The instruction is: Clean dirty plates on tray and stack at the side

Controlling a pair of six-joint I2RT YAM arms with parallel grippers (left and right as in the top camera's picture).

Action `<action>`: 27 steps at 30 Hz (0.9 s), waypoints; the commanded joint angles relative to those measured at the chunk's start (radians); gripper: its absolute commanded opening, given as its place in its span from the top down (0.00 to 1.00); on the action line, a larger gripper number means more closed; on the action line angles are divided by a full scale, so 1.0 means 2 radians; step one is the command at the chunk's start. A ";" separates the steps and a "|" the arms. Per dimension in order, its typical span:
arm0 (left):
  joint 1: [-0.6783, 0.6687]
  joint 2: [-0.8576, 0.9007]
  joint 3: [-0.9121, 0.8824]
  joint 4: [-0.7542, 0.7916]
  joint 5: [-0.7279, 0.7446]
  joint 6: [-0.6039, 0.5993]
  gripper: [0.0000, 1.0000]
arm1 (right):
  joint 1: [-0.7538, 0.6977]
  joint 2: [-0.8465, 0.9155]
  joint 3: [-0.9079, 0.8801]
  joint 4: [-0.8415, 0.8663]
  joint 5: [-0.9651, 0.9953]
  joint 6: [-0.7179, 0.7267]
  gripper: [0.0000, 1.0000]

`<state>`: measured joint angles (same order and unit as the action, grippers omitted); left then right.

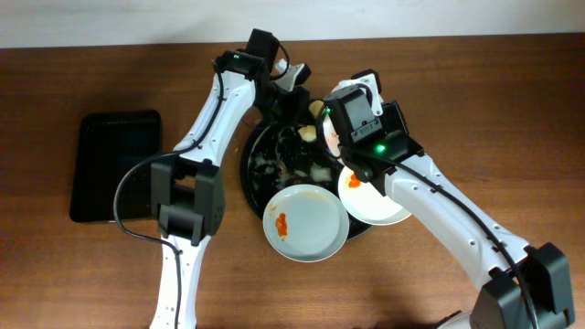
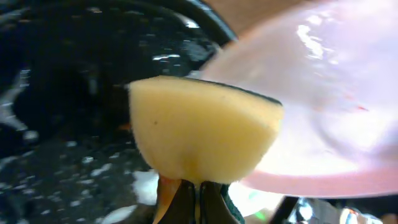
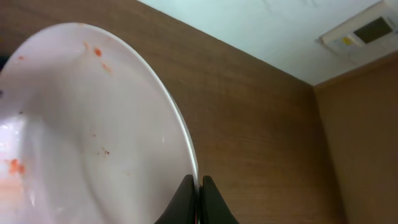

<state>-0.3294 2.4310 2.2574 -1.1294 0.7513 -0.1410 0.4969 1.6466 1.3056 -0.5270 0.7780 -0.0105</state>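
Note:
The round black tray (image 1: 256, 174) lies mid-table, flecked with foam. My right gripper (image 3: 199, 186) is shut on the rim of one plate (image 3: 81, 137), holding it tilted up over the tray's far side; small red specks show on its face. The left gripper (image 2: 199, 193) is shut on a yellow sponge (image 2: 202, 134), which sits against that held plate (image 2: 336, 124). From overhead the sponge (image 1: 315, 111) and the held plate (image 1: 327, 137) are mostly hidden by both wrists. A second plate (image 1: 306, 222) with a red smear rests on the tray's near rim. A third plate (image 1: 373, 201), also smeared, lies to its right.
A smaller black rectangular tray (image 1: 117, 164) lies on the wooden table at the left. White foam patches (image 2: 146, 186) cover the round tray's floor under the sponge. Both arms reach in above the tray's far half.

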 commanded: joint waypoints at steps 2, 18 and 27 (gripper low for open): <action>-0.005 -0.031 0.011 -0.009 0.073 0.025 1.00 | -0.010 -0.002 0.011 -0.002 -0.017 0.063 0.96; -0.034 -0.031 0.007 -0.066 -0.004 0.027 1.00 | -0.016 -0.002 0.022 0.001 -0.017 0.115 0.96; -0.034 -0.031 0.007 -0.051 -0.104 0.019 1.00 | -0.003 -0.006 0.054 -0.023 -0.020 0.112 0.96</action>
<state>-0.3981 2.4142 2.2574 -1.2366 0.6617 -0.1078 0.4736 1.6466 1.3792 -0.5697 0.7315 0.1921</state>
